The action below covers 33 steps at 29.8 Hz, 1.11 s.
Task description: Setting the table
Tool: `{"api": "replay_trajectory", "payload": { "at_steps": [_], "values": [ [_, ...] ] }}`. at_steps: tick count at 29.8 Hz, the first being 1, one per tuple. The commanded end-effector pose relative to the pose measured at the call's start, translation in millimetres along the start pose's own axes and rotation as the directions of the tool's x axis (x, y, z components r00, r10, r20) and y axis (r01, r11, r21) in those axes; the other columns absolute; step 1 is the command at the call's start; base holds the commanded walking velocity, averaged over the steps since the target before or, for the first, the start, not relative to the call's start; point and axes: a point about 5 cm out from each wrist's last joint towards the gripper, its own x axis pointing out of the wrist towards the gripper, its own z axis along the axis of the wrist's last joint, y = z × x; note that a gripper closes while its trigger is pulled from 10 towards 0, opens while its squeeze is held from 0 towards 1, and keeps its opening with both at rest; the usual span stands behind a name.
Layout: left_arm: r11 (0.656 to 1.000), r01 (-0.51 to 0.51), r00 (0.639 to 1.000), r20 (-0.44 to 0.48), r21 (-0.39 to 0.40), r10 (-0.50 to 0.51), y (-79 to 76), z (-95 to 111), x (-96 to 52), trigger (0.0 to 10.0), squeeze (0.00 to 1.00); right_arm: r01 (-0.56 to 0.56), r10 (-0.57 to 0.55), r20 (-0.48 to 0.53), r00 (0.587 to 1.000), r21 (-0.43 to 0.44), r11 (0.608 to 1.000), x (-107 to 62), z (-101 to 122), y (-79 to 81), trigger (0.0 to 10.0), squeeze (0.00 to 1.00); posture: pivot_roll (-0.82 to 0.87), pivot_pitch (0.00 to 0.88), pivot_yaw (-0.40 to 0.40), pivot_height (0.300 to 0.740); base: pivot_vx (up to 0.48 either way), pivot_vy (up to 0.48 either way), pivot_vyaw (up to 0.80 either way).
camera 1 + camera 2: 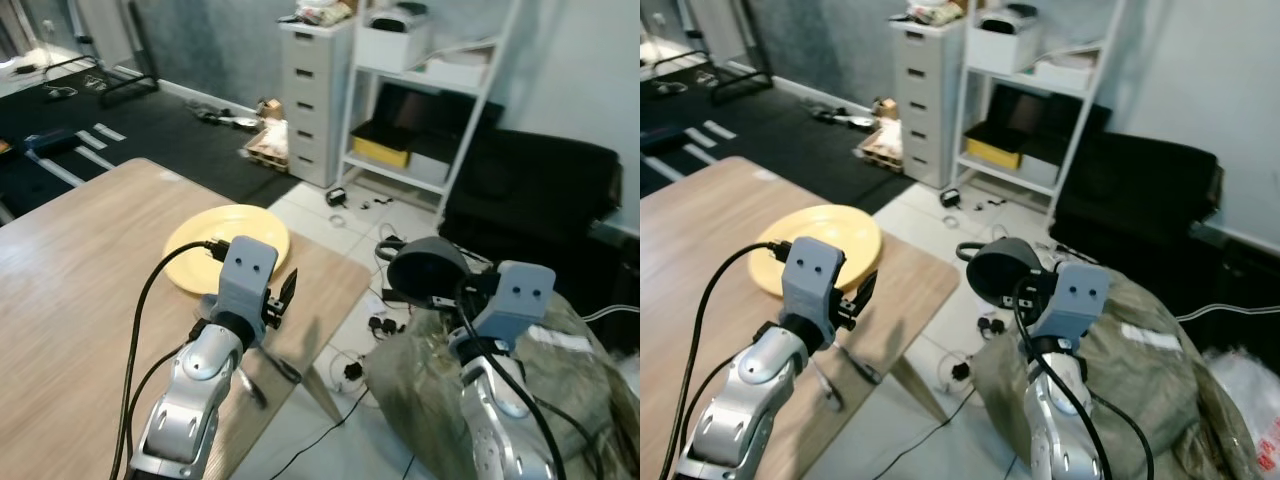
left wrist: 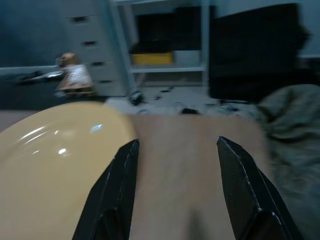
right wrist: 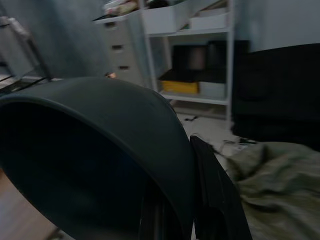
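My right gripper (image 1: 447,292) pinches the dark mug (image 1: 428,269) by its rim, off the tabletop's (image 1: 70,300) far corner; rigid, smooth, likely slippery. Left gripper (image 2: 175,195) hovers released beside the yellow plate (image 1: 228,247).

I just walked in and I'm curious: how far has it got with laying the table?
Early days, it seems. Done: a yellow plate already lies on the table near its corner. In hand: the right tool grips a dark mug by its rim, held off the table's edge above the floor clutter. The left tool hovers open and empty beside the plate. Left: setting the mug down; cutlery lies on the table below the left tool; no other cups are visible.
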Motion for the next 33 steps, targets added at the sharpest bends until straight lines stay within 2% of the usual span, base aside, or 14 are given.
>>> {"api": "replay_trajectory", "payload": {
  "at_steps": [1,33],
  "values": [
    [1.000,0.010,1.000,-0.011,0.004,-0.010,-0.7,-3.3,0.3,10.0,0.00,0.007,-0.007,0.003,1.000,0.003,1.000,-0.4,-1.2,-0.7,10.0,0.00,-0.07,0.000,0.121,0.740,0.000,0.000,-0.80],
    [0.998,0.056,0.998,-0.004,0.001,-0.056,-8.2,-2.4,1.7,10.0,0.00,0.003,-0.003,0.000,1.000,-0.012,1.000,-1.7,-2.5,-0.5,10.0,0.00,-0.08,0.000,0.121,0.740,0.000,0.000,-0.80]
  ]
}}
